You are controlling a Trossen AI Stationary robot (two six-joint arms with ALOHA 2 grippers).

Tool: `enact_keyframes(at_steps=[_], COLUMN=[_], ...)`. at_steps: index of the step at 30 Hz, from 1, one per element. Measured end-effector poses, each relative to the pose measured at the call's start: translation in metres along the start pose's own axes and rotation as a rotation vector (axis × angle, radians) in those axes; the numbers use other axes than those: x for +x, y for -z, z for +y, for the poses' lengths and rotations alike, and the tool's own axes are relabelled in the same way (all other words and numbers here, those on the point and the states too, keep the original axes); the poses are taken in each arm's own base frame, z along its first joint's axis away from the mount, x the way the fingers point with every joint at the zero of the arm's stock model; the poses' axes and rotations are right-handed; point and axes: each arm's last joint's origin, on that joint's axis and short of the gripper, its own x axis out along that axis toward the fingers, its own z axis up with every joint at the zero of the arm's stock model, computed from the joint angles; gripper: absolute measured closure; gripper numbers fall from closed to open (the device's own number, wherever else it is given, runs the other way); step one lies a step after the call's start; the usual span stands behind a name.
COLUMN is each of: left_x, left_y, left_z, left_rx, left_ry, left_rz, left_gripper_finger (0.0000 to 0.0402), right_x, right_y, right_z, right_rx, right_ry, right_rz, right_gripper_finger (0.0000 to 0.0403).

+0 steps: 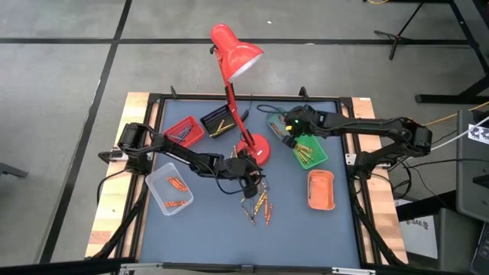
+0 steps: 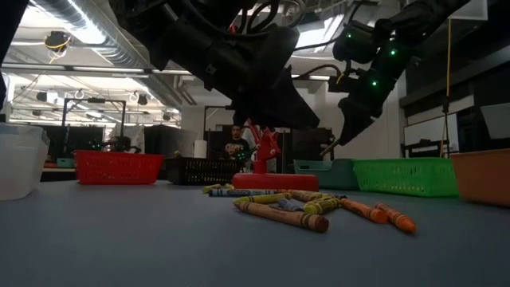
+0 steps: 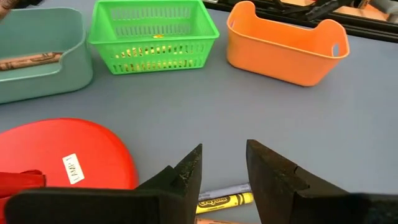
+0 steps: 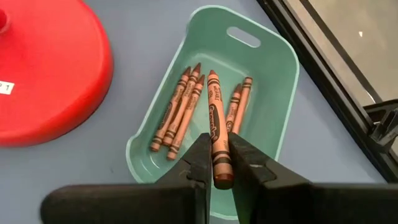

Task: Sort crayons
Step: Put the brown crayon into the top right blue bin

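My right gripper (image 4: 219, 163) pinches a brown crayon (image 4: 217, 134) over the teal tray (image 4: 277, 106); left gripper (image 3: 224, 168) gapes empty above the unsorted pile (image 1: 260, 202).

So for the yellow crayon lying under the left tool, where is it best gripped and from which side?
Probably at mid-shaft, from straight above. The yellow crayon lies flat on the table, its length running across the gap of the open left tool, so the fingers must first turn to close across its thin width. A grey crayon lies alongside, so the grip has to be tight.
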Motion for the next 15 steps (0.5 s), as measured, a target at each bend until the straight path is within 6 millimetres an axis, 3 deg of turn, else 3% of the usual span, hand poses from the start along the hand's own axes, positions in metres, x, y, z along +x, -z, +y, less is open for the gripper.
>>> enact_keyframes(at_steps=[8,15], left_x=[-0.0004,-0.0012], left_y=[0.0011,0.0069], left_z=[-0.0017,-0.0034], left_rx=[0.002,0.0], left_ry=[0.023,0.05], left_rz=[0.011,0.073], left_gripper_finger=[0.0293,0.0293], right_x=[-0.0001,-0.0001], right_y=[0.0,0.0], right_z=[0.0004,0.0004], right_rx=[-0.001,-0.001], right_ry=[-0.001,-0.001], right_rz=[0.0,-0.001], right_gripper_finger=[0.0356,0.0307])
